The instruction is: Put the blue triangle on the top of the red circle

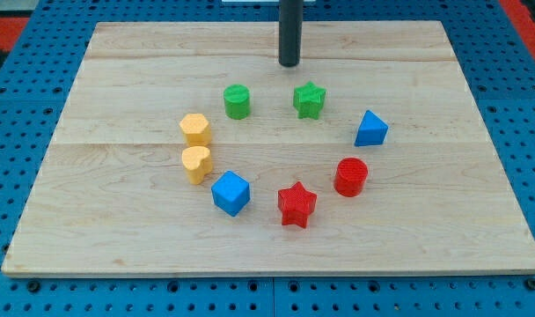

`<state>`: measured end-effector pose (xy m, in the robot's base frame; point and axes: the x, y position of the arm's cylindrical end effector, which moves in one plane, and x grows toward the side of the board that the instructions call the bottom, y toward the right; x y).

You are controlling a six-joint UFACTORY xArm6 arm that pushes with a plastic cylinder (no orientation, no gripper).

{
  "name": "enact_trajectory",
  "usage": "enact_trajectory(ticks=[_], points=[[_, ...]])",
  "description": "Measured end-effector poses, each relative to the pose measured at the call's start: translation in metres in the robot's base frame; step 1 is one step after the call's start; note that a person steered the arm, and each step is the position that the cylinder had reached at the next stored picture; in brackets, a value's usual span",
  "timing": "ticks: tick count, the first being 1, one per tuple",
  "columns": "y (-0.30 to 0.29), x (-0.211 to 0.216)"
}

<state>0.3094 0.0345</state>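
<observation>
Behind the green star my tip rests, no claw visible

The scene is evenly and brightly lit from above; soft short shadows are cast beneath the blocks, mild glare is seen on the wooden board, and focus is sharp throughout.

One raised view, tilted down, board whole
</observation>
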Motion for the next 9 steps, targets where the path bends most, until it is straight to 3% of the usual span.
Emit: enact_trajectory(ticks=[2,3,4,6,8,9], points=[[0.126,0.025],[0.144,0.073],[0.115,0.111],[0.089,0.115],[0.192,0.113],[0.212,0.113]])
